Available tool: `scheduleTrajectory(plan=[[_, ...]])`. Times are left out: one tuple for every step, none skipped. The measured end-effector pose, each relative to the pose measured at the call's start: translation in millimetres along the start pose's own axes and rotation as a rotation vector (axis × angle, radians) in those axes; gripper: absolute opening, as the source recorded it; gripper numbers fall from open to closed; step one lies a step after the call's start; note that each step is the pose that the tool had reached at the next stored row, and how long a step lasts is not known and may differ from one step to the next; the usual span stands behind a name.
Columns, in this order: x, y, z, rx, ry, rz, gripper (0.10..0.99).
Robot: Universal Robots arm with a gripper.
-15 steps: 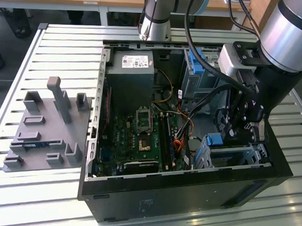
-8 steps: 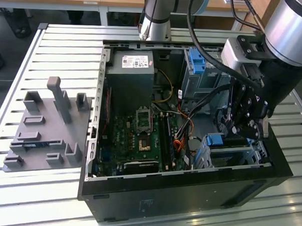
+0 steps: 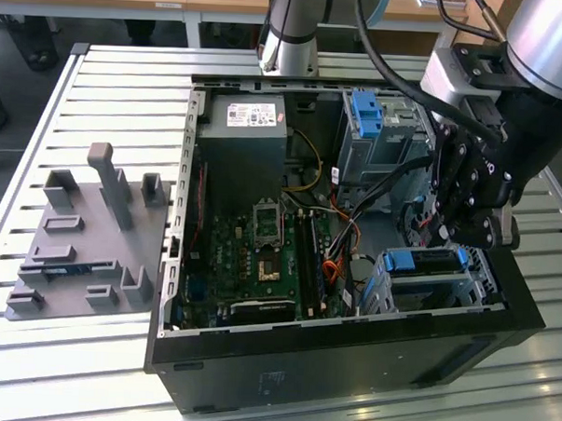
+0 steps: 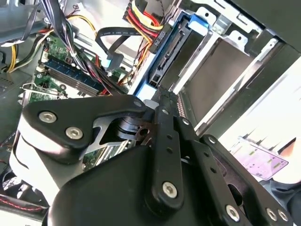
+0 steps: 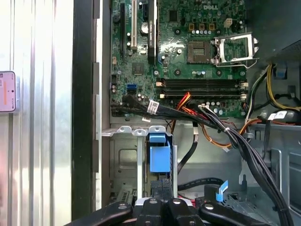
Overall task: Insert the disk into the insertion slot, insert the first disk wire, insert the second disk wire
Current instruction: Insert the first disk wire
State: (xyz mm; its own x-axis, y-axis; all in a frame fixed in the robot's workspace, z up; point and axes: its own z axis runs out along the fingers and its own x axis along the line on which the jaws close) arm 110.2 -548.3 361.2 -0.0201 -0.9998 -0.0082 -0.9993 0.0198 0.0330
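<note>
The disk [image 3: 426, 262], edged by its bright blue carrier, lies inside the insertion slot [image 3: 481, 275], the low grey cage at the exterior view's right in the open computer case. My gripper [image 3: 447, 238] hangs just over the disk's blue end. Its fingers are pressed together, shut on nothing, with the tips [image 4: 162, 96] at the carrier's end [image 4: 162, 52]. The first wrist view has the gripper [image 5: 160, 183] right at the blue carrier [image 5: 159, 154] in the cage [image 5: 123, 157]. A loose black flat wire with a light blue plug [image 4: 113, 60] and a red-yellow wire bundle [image 4: 143, 16] hang beside the disk's connector end.
The motherboard [image 3: 260, 256] covers part of the case floor, with the power supply [image 3: 243, 125] behind it. A taller grey bay with a blue latch [image 3: 366, 112] stands at the back. Black cables [image 5: 235, 136] cross near the cage. A grey fixture block [image 3: 84, 239] sits on the slatted table.
</note>
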Motion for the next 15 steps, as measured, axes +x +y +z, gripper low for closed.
scheduleTrajectory(plan=[[-0.1, -2.0, -0.2, 0.0, 0.0002, 0.0, 0.106], [-0.3, -4.6, -0.2, 0.0, 0.0, 0.0, 0.106], [-0.4, -7.4, -0.2, -0.001, -0.0005, 0.0, 0.106], [-0.6, -10.7, -0.1, -0.002, -0.0014, 0.0, 0.106], [-0.8, -13.9, -0.1, -0.002, -0.0019, 0.0, 0.106], [-1.4, -16.9, -0.1, -0.002, -0.0019, 0.0, 0.106], [-2.5, -19.0, -0.2, -0.002, -0.0019, 0.0, 0.106], [-3.3, -20.0, -0.2, -0.002, -0.0019, 0.002, 0.106], [-3.6, -20.3, 0.1, -0.002, -0.0022, 0.007, 0.106], [-4.0, -20.4, 0.2, -0.002, -0.0024, 0.015, 0.106], [-4.3, -20.5, 0.3, -0.002, -0.0026, 0.021, 0.106], [-4.7, -20.6, 0.3, -0.002, -0.0027, 0.028, 0.106], [-5.6, -20.7, 0.5, -0.002, -0.0029, 0.032, 0.106], [-6.7, -20.7, 0.6, -0.002, -0.0031, 0.035, 0.114], [-7.8, -20.9, 0.7, -0.002, -0.003, 0.037, 0.165]])
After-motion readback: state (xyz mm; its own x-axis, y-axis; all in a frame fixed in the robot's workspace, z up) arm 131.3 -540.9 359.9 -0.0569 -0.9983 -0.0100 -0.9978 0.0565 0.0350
